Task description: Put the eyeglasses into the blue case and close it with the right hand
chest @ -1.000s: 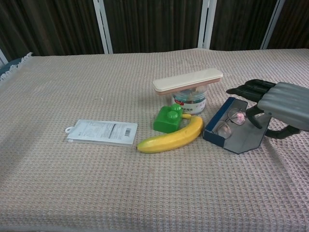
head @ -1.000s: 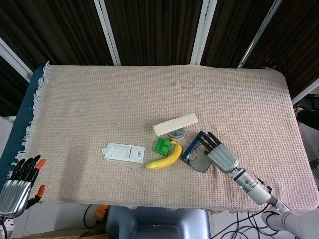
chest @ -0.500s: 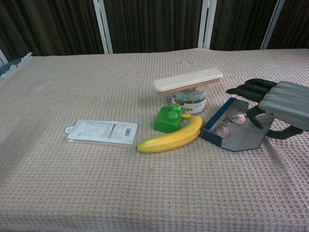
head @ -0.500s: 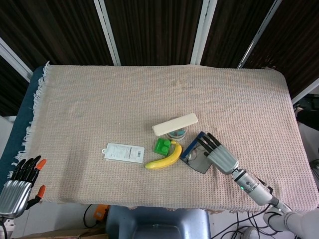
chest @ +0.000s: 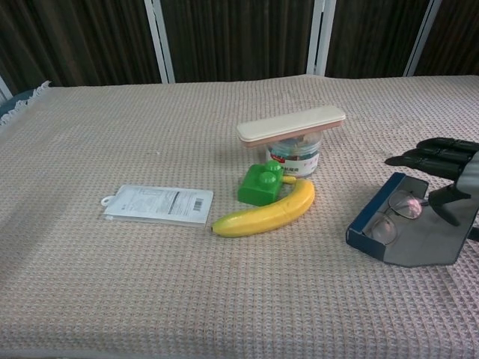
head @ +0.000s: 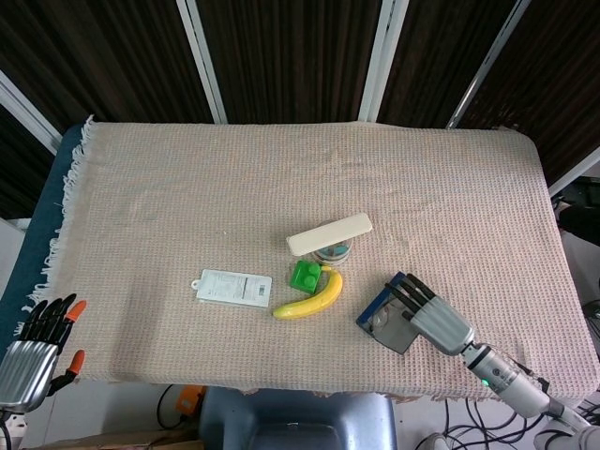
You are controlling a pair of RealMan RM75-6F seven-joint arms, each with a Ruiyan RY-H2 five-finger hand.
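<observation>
Off the tabletop's near-left corner the left hand hangs with fingers apart and empty, while near-right the eyeglasses lie in the open blue case, the right hand's fingers gripping it.

banana left of case, gap between

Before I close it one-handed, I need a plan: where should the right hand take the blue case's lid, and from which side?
Probably at the grey lid's free outer edge, coming from the robot's right. The blue case lies open with the eyeglasses inside; its lid flap spreads flat toward the right hand, whose fingers reach over it, so folding it leftward should shut it.
</observation>
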